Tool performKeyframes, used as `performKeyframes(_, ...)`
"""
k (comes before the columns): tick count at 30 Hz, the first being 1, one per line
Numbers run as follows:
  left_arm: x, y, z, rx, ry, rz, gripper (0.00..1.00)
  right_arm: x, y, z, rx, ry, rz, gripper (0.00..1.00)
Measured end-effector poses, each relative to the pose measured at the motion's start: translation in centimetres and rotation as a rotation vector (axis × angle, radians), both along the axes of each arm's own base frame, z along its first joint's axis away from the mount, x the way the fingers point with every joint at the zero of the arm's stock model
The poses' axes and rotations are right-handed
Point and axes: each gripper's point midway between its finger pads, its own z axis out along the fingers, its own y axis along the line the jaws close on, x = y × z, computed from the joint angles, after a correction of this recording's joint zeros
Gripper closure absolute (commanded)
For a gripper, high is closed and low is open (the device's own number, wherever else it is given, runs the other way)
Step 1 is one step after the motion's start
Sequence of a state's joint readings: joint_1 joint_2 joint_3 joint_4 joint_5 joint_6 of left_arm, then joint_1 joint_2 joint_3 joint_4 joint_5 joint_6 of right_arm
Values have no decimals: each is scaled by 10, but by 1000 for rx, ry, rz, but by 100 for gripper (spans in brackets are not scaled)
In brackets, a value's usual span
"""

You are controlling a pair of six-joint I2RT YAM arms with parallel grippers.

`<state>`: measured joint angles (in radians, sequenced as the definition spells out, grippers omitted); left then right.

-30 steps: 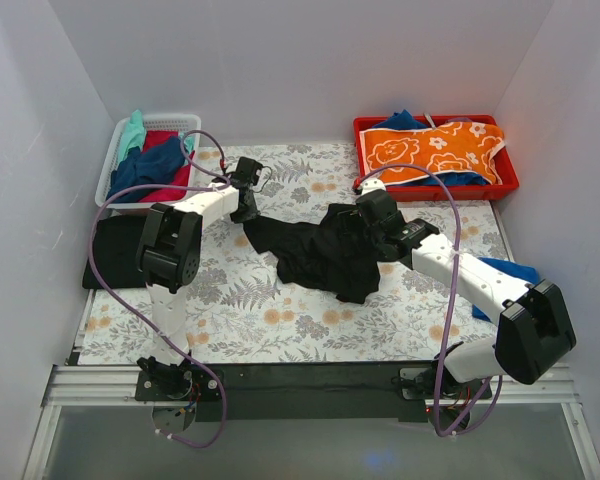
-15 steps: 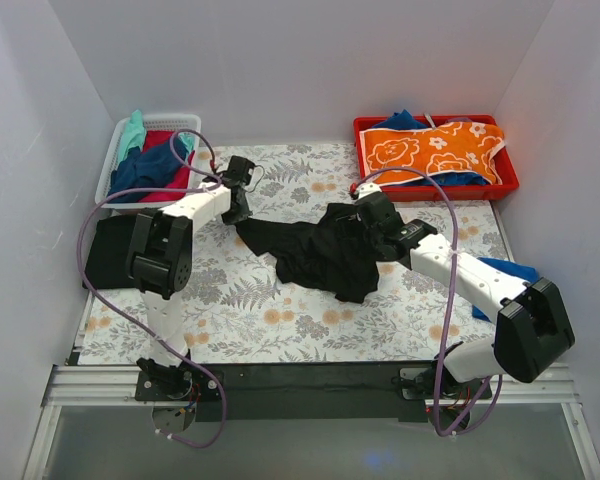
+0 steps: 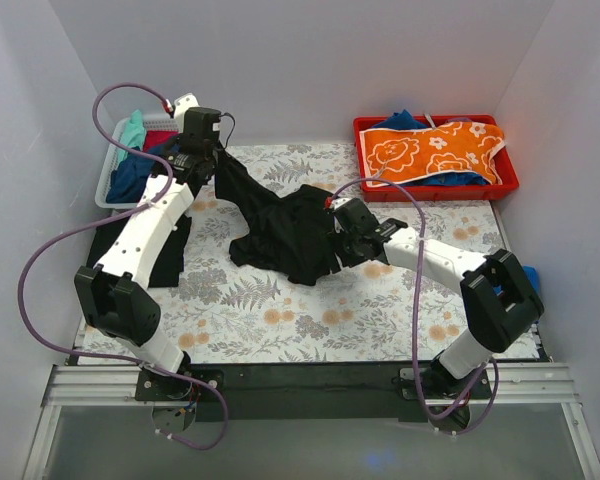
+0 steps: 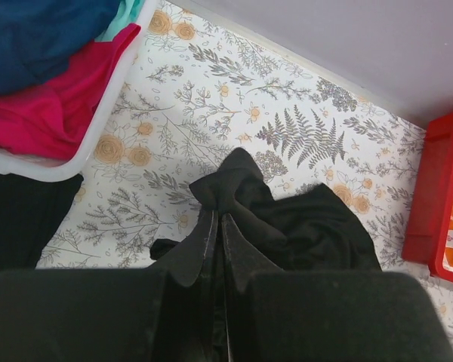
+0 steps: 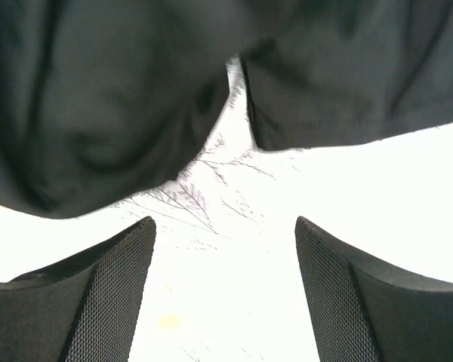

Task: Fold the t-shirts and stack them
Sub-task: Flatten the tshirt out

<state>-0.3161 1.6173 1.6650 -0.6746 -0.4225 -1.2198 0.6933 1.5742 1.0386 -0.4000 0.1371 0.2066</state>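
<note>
Top external view: the black t-shirt (image 3: 280, 225) is seen crumpled at the middle of the fern-patterned table covering (image 3: 280, 320), with one corner drawn up toward the far left. That corner is pinched by the left gripper (image 4: 219, 219), whose fingers are pressed together on the cloth. The right gripper (image 5: 224, 222) is held at the shirt's right edge, its fingers spread apart with only covering between them. A white basket (image 3: 115, 150) of coloured garments is placed at the far left, and a red tray (image 3: 435, 190) with an orange flowered garment (image 3: 430, 150) at the far right.
</note>
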Motion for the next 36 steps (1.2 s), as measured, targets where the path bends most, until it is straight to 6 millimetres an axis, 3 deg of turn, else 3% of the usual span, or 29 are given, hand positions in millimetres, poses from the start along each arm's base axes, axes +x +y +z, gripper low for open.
performKeyframes(5, -4, 1, -1, 4, 12, -1, 100, 12, 17, -7, 21, -6, 19, 14)
performKeyframes(11, -7, 2, -7, 11, 34, -1, 100, 48, 59, 9, 117, -58, 45, 17)
performKeyframes(18, -16, 5, -29, 29, 97, -2, 100, 59, 73, 14, 151, -71, 49, 23)
performKeyframes(21, -18, 6, -32, 35, 110, -1, 100, 62, 77, 4, 149, -54, 42, 39)
performKeyframes(24, -18, 7, -32, 40, 111, 5, 100, 59, 78, -16, 135, -8, 40, 60)
performKeyframes(25, -19, 8, -32, 43, 113, 7, 100, 56, 79, -24, 134, 15, 39, 77)
performKeyframes(27, -19, 9, -32, 48, 114, 10, 100, 52, 79, -32, 129, 43, 41, 96)
performKeyframes(33, -19, 17, -22, 78, 100, 39, 100, 50, 65, -31, 74, 45, -3, 99)
performKeyframes(36, -14, 28, 3, 103, 45, 80, 100, 54, 45, -2, 22, -29, -52, 99)
